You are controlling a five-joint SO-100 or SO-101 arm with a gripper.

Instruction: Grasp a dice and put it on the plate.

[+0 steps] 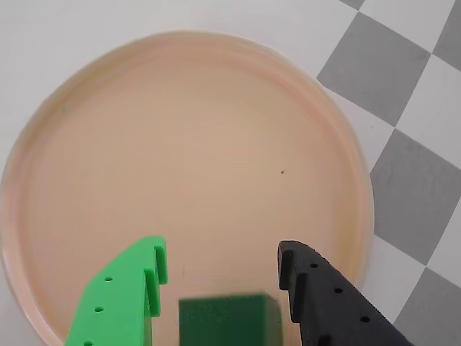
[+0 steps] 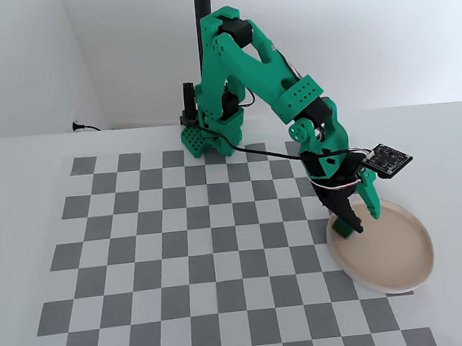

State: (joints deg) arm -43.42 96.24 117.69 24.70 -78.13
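A: What is seen nearest in the wrist view?

B: The pincer (image 1: 220,277) is seen at the bottom edge, with a bright green finger (image 1: 126,295) on the left and a black finger (image 1: 324,295) on the right. The dice (image 1: 229,317), a dark green cube, is found between them, low in the frame, over the near part of the plate (image 1: 194,151). A narrow gap is visible on each side of the cube, so the fingers are spread slightly wider than it and it is not pinched.

A: And farther off?

B: The beige-pink plate floor is spread out beyond the fingertips, and its pale rim is seen curving toward the far side. Grey and white checker squares (image 1: 389,65) are visible at the right.

A: How is this placed in the fixed view?

B: The plate (image 2: 396,267) is set at the right edge of the checkered counter (image 2: 183,267). The pincer (image 2: 358,220) is lowered over the plate's left rim, and the dice (image 2: 349,229) is seen there. Whether it rests on the plate cannot be told. The green arm (image 2: 261,64) is mounted at the far side.
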